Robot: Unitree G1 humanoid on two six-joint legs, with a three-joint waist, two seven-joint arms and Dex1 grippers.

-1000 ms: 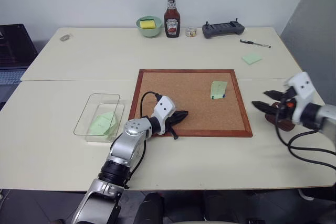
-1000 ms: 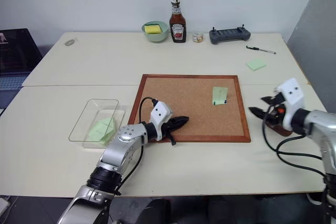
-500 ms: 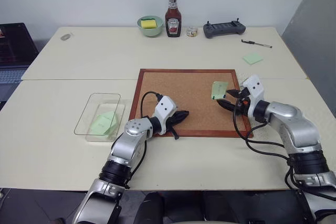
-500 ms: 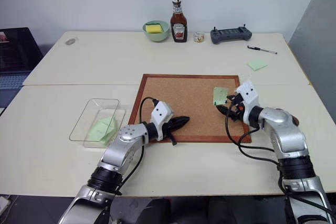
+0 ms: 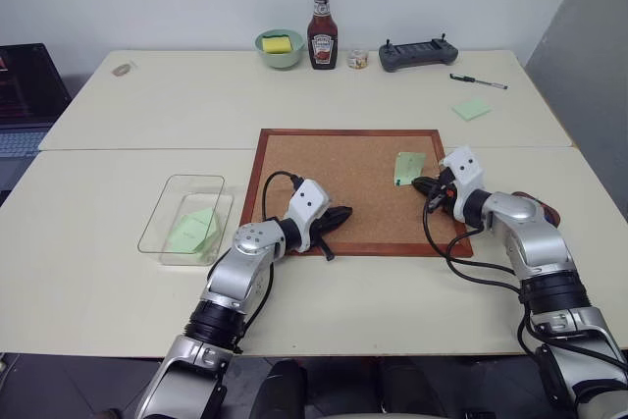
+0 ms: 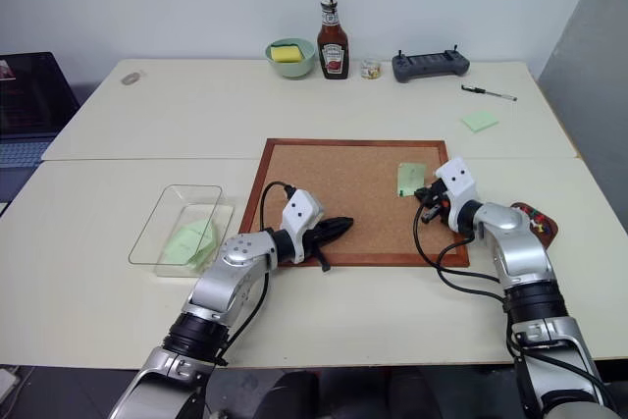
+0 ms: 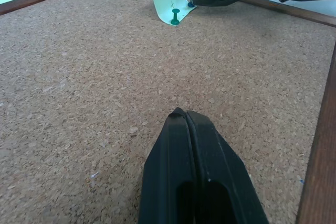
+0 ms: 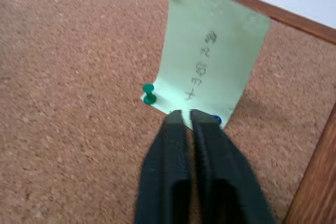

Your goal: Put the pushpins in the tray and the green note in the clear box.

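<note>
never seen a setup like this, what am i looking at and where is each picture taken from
This is a two-armed humanoid robot at a pale table. Two pictures come from cameras in its head, looking down over its arms; two come from cameras on its wrists, looking along the black fingers. On the table lie a wood-framed corkboard, a clear plastic box with a green paper in it, and a small reddish-brown tray. A pale green note is pinned to the board by a green pushpin and a blue one. The right gripper is shut at the note's lower edge by the blue pin. The left gripper is shut, holding nothing.
</note>
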